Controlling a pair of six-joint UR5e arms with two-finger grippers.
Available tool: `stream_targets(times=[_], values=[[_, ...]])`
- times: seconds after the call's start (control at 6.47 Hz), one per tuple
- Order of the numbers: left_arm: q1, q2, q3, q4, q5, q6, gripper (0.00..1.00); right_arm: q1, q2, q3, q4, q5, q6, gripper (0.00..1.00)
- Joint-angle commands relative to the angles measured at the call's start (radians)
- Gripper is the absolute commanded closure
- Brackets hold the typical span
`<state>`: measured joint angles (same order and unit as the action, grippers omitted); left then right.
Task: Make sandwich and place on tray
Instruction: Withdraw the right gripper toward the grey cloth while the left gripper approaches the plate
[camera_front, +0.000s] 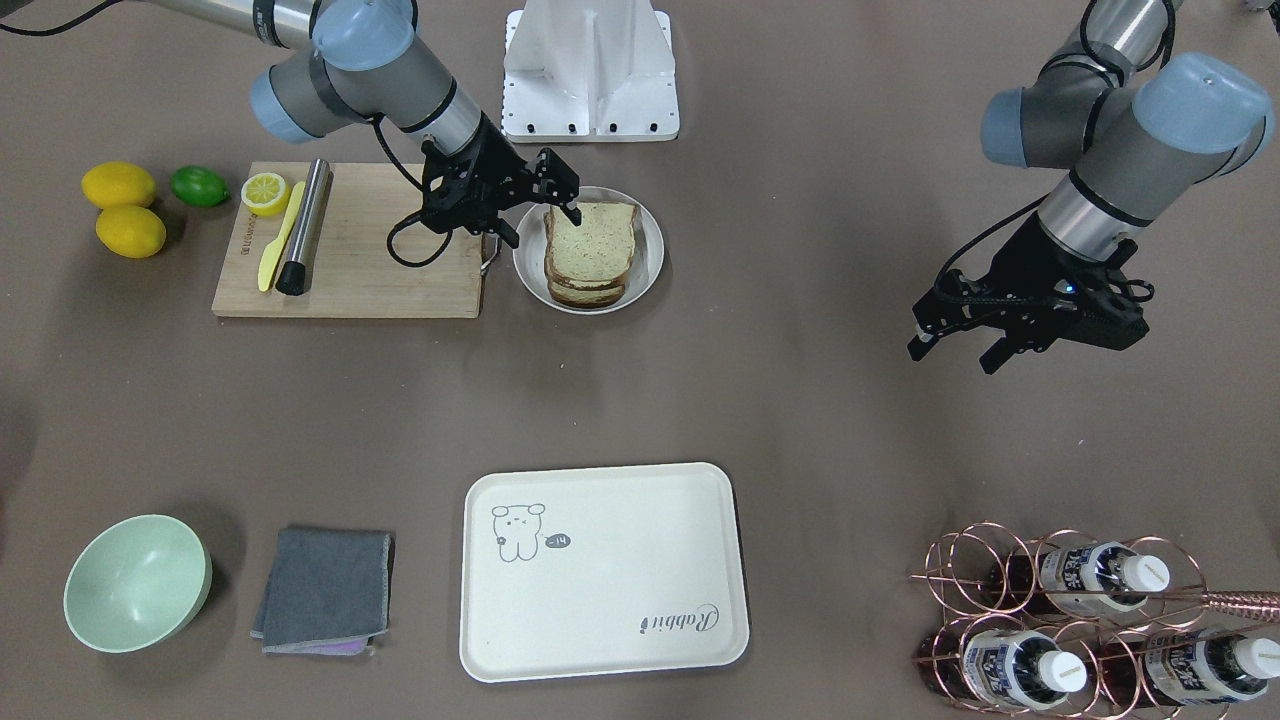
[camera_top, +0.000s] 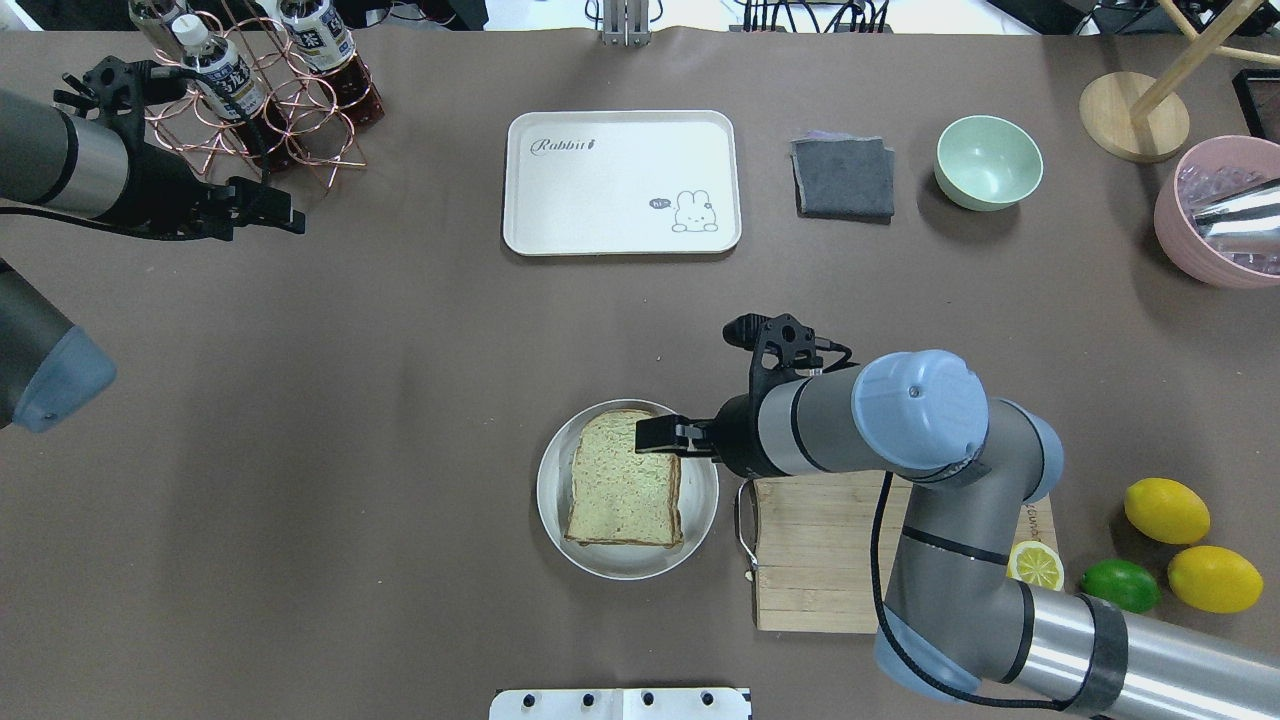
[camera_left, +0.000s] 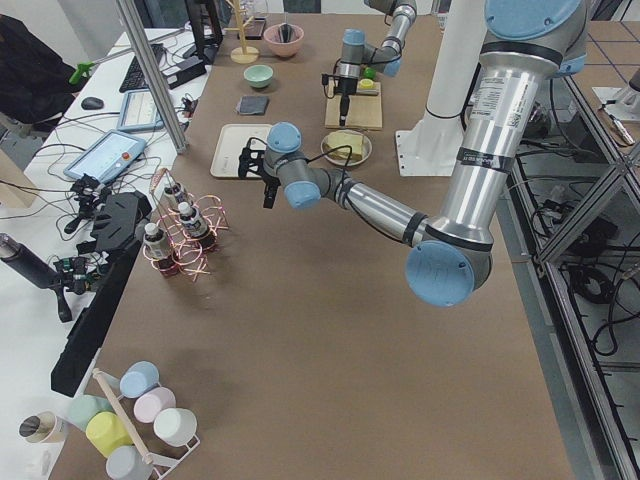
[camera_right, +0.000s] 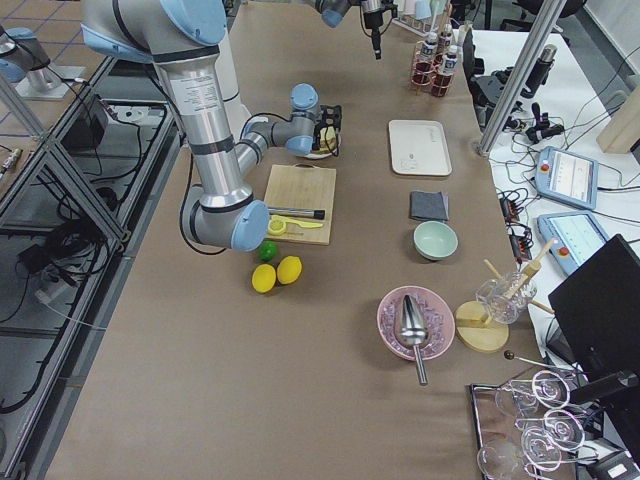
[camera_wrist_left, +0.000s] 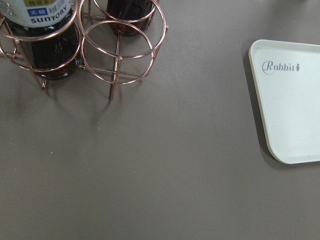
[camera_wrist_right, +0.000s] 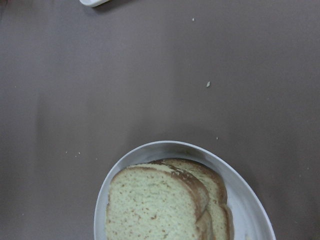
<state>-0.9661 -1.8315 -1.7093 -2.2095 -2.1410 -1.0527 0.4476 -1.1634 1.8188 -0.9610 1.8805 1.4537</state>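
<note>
Pale toast stack (camera_top: 622, 480) on grey plate (camera_top: 620, 568) | right gripper (camera_front: 541, 226) at its right edge, fingers apart, just let go, moving away | left gripper (camera_front: 952, 360) idle far left, fingers apart | tray (camera_front: 600, 600) bare.

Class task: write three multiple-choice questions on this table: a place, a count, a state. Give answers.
1. The toast slices lie on: A the tray; B the grey plate; C the cutting board.
2. Whole lemons: A two; B three; C four.
3. The left pincer is: A shut on a bottle; B shut on the cloth; C open, empty.
Answers: B, the stack sits in the plate; A, two lie beside the lime; C, its fingers are apart with nothing between.
</note>
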Motion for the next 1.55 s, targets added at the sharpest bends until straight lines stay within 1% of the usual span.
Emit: stream_targets(times=[0.0, 0.15, 0.31, 0.46, 0.62, 0.77, 0.93, 1.08, 1.24, 1.39], values=[[0.047, -0.052, -0.01, -0.001, 0.009, -0.147, 0.02, 0.159, 0.011, 0.03, -0.097, 0.176, -0.009, 0.01], [0.137, -0.072, -0.035, -0.002, 0.112, -0.224, 0.02, 0.262, 0.005, 0.027, -0.123, 0.274, -0.015, 0.01], [0.218, -0.1, -0.038, -0.001, 0.18, -0.272, 0.02, 0.361, 0.004, 0.025, -0.148, 0.384, -0.062, 0.01], [0.272, -0.116, -0.038, 0.001, 0.231, -0.294, 0.02, 0.431, -0.002, 0.022, -0.192, 0.44, -0.129, 0.01], [0.318, -0.118, -0.042, -0.001, 0.287, -0.297, 0.05, 0.474, -0.03, 0.01, -0.217, 0.443, -0.229, 0.01], [0.351, -0.123, -0.044, -0.001, 0.315, -0.305, 0.24, 0.529, -0.042, -0.033, -0.217, 0.491, -0.31, 0.01], [0.403, -0.121, -0.044, -0.001, 0.372, -0.328, 0.31, 0.569, -0.061, -0.039, -0.211, 0.541, -0.329, 0.01], [0.496, -0.123, -0.043, -0.002, 0.46, -0.369, 0.35, 0.577, -0.064, -0.039, -0.211, 0.551, -0.329, 0.01], [0.547, -0.123, -0.044, -0.002, 0.508, -0.378, 0.36, 0.577, -0.068, -0.039, -0.211, 0.542, -0.329, 0.01], [0.581, -0.123, -0.046, -0.004, 0.538, -0.415, 0.37, 0.592, -0.065, -0.038, -0.211, 0.551, -0.329, 0.01]])
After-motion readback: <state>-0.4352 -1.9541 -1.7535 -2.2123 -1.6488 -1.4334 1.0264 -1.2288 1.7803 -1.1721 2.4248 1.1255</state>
